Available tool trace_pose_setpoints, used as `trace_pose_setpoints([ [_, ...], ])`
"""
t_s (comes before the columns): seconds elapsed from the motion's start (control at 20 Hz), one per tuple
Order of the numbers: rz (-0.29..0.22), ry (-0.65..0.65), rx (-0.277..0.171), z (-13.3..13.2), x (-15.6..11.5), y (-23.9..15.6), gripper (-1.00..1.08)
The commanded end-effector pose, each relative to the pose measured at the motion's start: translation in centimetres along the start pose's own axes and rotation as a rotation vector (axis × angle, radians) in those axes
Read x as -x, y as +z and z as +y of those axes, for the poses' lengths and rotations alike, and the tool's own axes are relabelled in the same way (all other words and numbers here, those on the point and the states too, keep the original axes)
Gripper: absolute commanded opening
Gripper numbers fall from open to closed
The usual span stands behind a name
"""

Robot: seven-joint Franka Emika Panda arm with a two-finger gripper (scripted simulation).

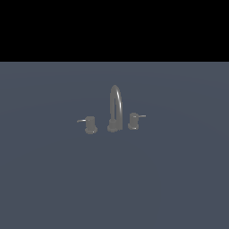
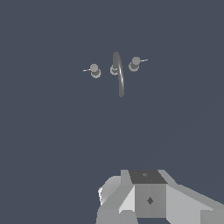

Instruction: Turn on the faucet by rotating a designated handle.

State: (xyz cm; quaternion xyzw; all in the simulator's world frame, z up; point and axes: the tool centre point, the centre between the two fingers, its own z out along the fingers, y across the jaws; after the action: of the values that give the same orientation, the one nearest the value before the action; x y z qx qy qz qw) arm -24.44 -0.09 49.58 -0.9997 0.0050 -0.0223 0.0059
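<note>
The faucet (image 1: 115, 109) is a small dull grey set on the flat blue-grey floor, with a tall thin arched spout on a round base. The handle (image 1: 133, 120) is the short knob on the exterior view's right, and its thin straight lever points away from the spout. In the wrist view the faucet (image 2: 118, 72) and the handle (image 2: 134, 64) are seen from above, far off. Only blocky grey and white parts of my gripper (image 2: 146, 194) show at the picture's edge, well away from the faucet. Its fingers are not clearly seen. The exterior view shows no arm.
A second knob (image 1: 91, 125) stands on the exterior view's left of the spout, and its lever tip droops in a curve. It also shows in the wrist view (image 2: 95, 70). Plain blue-grey floor (image 1: 114, 179) surrounds the set.
</note>
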Motion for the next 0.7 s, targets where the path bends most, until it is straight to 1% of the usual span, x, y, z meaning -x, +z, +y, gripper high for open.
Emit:
trace_pose_setpoints([
  [0.0,0.0,0.0,0.0,0.0,0.0,0.0,-1.0],
  [0.45,-0.002,-0.059,-0.003,-1.0,-0.6,-0.2,-1.0],
  [0.65,-0.002,-0.059,-0.003,-1.0,-0.6,-0.2,-1.0],
])
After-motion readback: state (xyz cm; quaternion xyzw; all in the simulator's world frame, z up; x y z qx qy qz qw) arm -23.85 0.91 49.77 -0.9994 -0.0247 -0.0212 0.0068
